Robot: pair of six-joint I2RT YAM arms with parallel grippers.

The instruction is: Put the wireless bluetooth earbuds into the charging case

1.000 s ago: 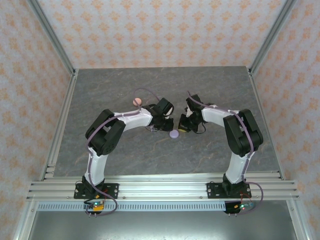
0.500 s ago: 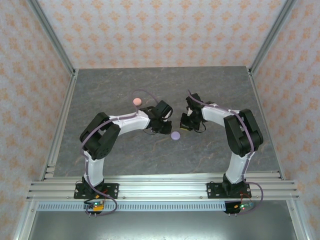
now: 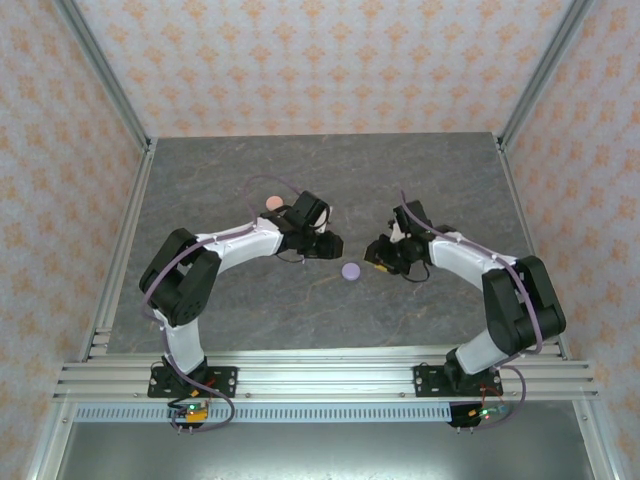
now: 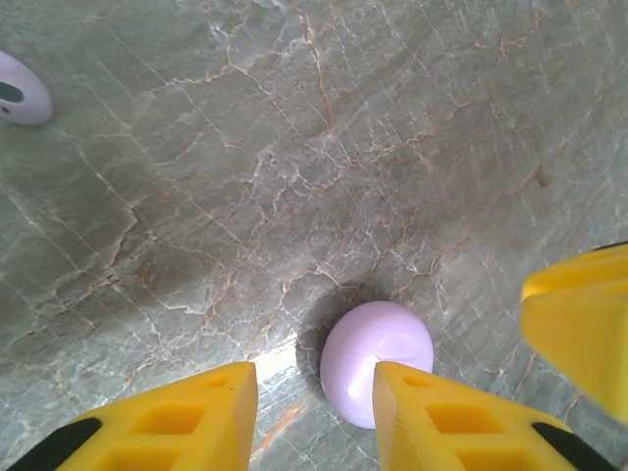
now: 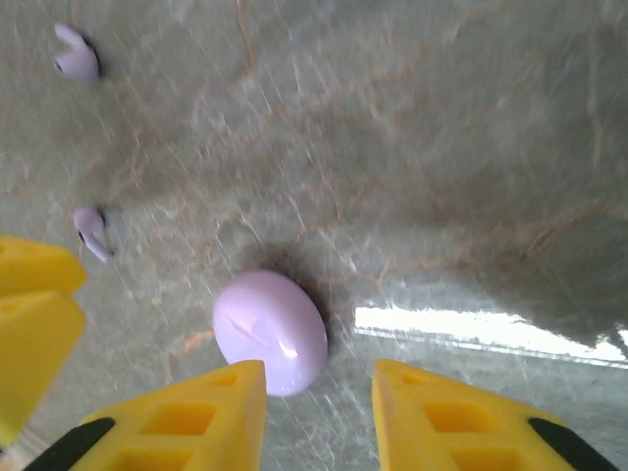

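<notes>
Honestly, watch the crowding first. Your left gripper point(image 4: 314, 381) hangs just beside the lilac case point(image 4: 376, 361), its jaws narrowly parted with nothing between them. The case lies on the table point(image 3: 250, 310), half tucked behind one fingertip. From the other side your right gripper point(image 5: 319, 378) stands the same way: a narrow gap, empty, the case just ahead of it.

With both so near, I judge a closing finger could clip the other arm's finger. It could also shove the smooth round case, which would likely skid. The case looks shut, so a bud brought now would have nowhere to go. The upper lilac earbud point(image 5: 77, 59) and the lower lilac earbud point(image 5: 90, 232) lie loose on the table, the lower one near the left gripper's finger. A careless sweep could flick them away.

Counting left to right: one pink case point(image 3: 273, 203) and one lilac case, so two cases; two lilac earbuds; two grippers. A pale rounded thing point(image 4: 20, 90) may be another bud; you cannot tell.
</notes>
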